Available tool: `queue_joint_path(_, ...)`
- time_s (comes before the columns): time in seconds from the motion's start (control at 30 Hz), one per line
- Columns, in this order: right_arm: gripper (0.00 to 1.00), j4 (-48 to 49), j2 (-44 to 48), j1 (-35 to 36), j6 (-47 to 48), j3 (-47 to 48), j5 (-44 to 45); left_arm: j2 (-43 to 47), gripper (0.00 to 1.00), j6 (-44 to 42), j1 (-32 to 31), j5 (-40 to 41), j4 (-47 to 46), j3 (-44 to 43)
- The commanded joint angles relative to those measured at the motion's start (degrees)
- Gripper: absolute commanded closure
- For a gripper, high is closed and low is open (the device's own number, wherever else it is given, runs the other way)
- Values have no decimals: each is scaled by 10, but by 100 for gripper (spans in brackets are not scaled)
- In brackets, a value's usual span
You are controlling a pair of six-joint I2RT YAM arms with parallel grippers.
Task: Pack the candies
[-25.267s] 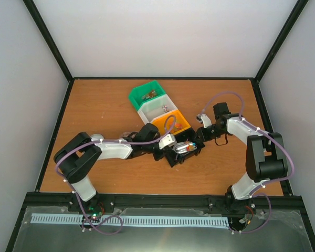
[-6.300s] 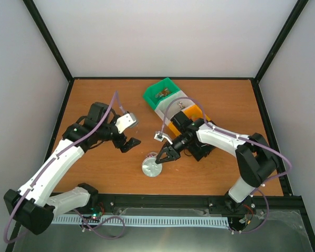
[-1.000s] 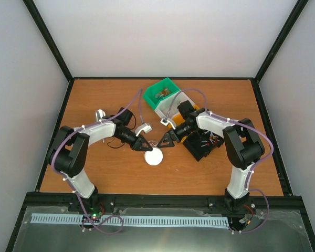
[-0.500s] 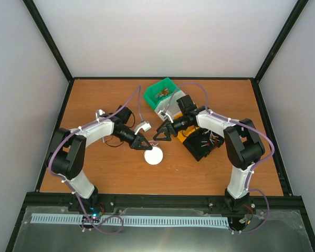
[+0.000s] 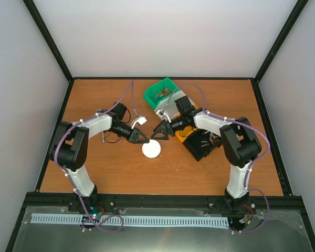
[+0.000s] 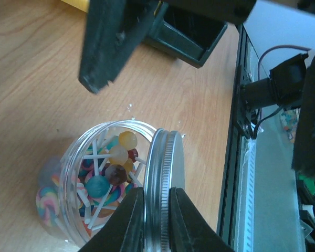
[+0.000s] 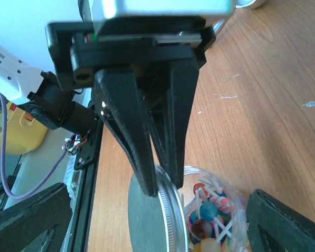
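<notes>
Top view: left tool (image 5: pixel 142 139) and right tool (image 5: pixel 158 134) sit nose to nose over the jar (image 5: pixel 151 149), mid-desk (image 5: pixel 94 168). The green bin (image 5: pixel 158 94) is behind them and the black bin (image 5: pixel 199 149) is under the right forearm.

Left wrist: left tool is clamped on the lid (image 6: pixel 165 157), which is held flat just over the jar rim. The candies (image 6: pixel 107 168) are inside the open jar, sticks crossing close to the rim.

Right wrist: right tool's fingers are wide apart and hold nothing. Jar and lid are ahead between them, the lid in the left tool's grip.

My read: this is a lid step, on or off I can't tell. If it's closing, have the right tool clamp the jar body first. Then lay the lid flat and centred before any turn, and keep the sticks below the rim so it doesn't jam.

Versus roughly six seconds back: the left tool was then well away from the jar and the right tool was on it. Now the left tool is at the jar with the lid. The right tool has also moved slightly to the left in the last second.
</notes>
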State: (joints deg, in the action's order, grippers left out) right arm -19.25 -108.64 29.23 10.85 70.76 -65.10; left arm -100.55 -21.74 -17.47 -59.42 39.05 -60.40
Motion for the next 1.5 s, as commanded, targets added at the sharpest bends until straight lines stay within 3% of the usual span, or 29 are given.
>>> queue_joint_path(0.0, 11, 22, -26, 13, -4, -8, 4, -28, 87, 12, 22, -22, -24, -30)
queue_joint_path(0.53, 1, 52, -60, 21, -14, 32, 27, -51, 87, -21, 25, -37, 2, -36)
queue_joint_path(0.7, 4, 51, -99, 42, -5, 48, -8, -50, 86, -17, 25, -38, 1, -41)
queue_joint_path(1.0, 22, -24, -106, 55, 65, 52, -38, -51, 86, -16, 44, -38, 13, -57)
queue_joint_path(1.1, 32, -26, -106, 55, 65, 46, -37, -62, 86, -26, 51, -37, 23, -62)
queue_joint_path(1.27, 39, -27, -105, 54, 64, 45, -23, -71, 86, -38, 52, -33, 28, -51)
queue_joint_path(1.47, 53, -26, -111, 54, 61, 43, -18, -60, 85, -2, 52, -6, -16, -33)
